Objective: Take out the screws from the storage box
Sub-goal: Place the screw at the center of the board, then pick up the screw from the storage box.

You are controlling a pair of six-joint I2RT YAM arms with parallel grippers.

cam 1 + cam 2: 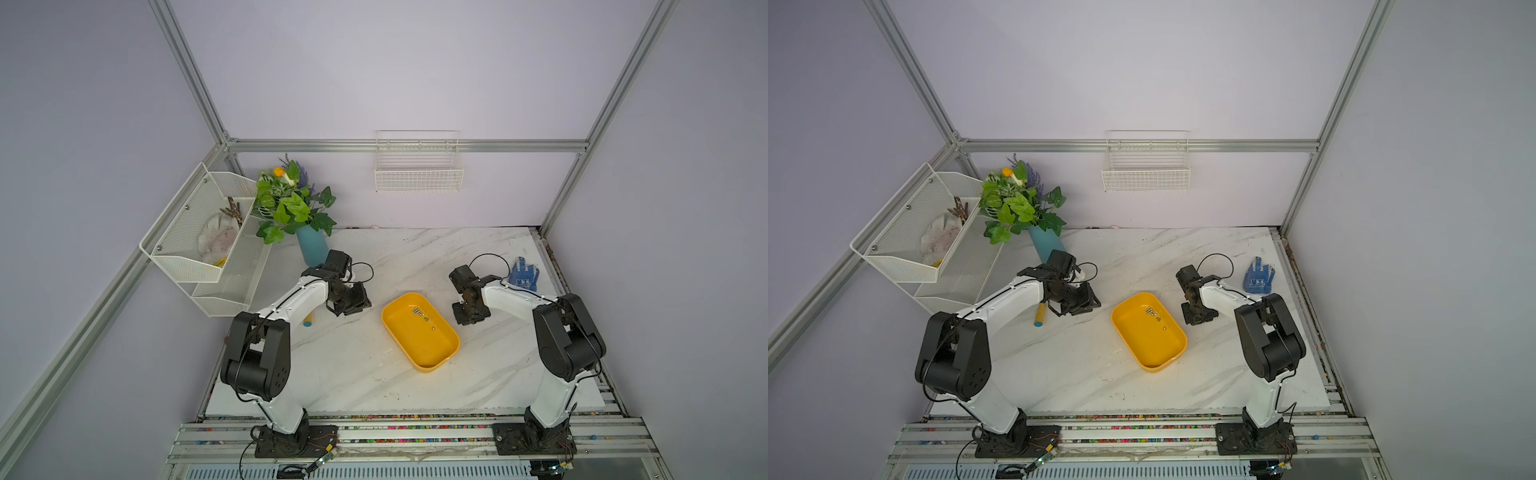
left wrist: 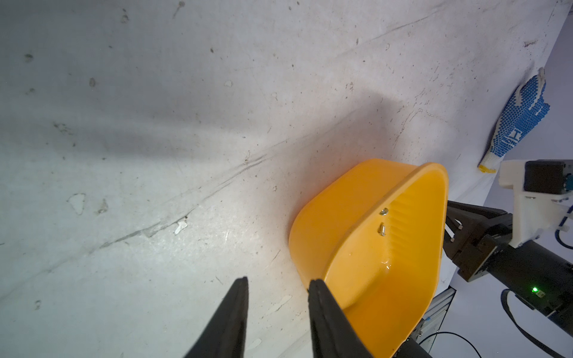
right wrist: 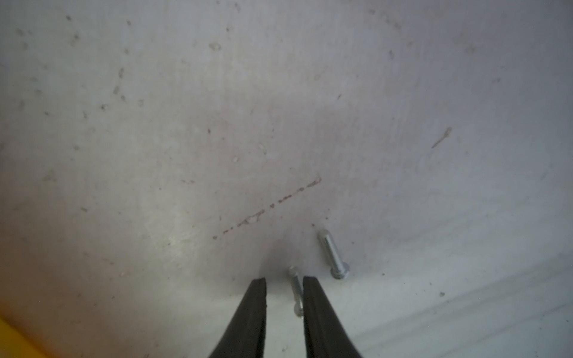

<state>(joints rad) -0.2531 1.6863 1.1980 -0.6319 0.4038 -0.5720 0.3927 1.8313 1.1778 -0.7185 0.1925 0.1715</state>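
The yellow storage box (image 1: pixel 428 349) (image 1: pixel 1152 351) sits mid-table, and several small silvery screws (image 1: pixel 419 312) (image 1: pixel 1152 312) lie in its far end. My right gripper (image 1: pixel 469 318) (image 3: pixel 284 279) points down at the table just right of the box and is open. One screw (image 3: pixel 296 289) lies on the table between its fingers, against one finger. A second screw (image 3: pixel 333 255) lies just outside them. My left gripper (image 1: pixel 353 309) (image 2: pixel 279 280) hangs open and empty left of the box (image 2: pixel 341 217). Two screws (image 2: pixel 382 229) show inside the box in the left wrist view.
A blue dotted glove (image 1: pixel 523 275) lies at the back right, behind my right arm. A teal vase of greenery (image 1: pixel 311 245) and a white mesh rack (image 1: pixel 199 249) stand at the back left. A yellow-handled tool (image 1: pixel 308 321) lies partly under my left arm. A wire basket (image 1: pixel 419 172) hangs on the rear wall.
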